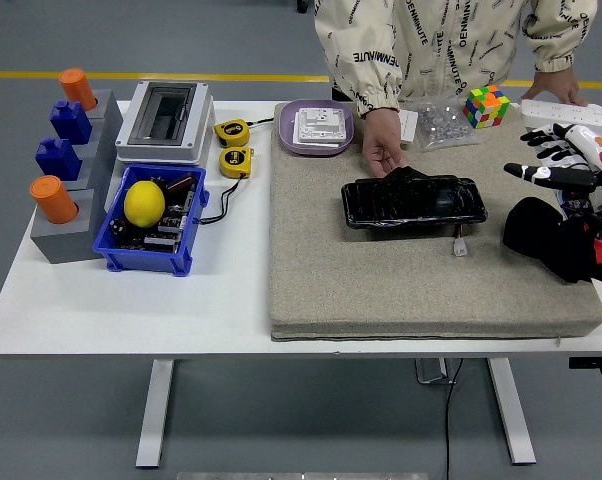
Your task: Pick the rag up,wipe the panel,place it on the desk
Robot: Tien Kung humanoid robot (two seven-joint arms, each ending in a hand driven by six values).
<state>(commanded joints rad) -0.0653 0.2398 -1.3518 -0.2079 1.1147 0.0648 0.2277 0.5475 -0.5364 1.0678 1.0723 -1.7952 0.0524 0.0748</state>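
My right hand (561, 160) hovers at mat's (381, 290) right edge, fingers spread, holding nothing. Rag (546, 235), black bundle, lies on mat just below that hand. Panel (413, 202), glossy black, sits mid-mat, left of rag; person's hand (384, 150) rests at its far edge. Left hand out of sight. Risks, my guess: rag's dark folds give poor purchase, so partial pinch drops it; wiping could shove loose panel or snag its small cable; swing may meet person's hand.
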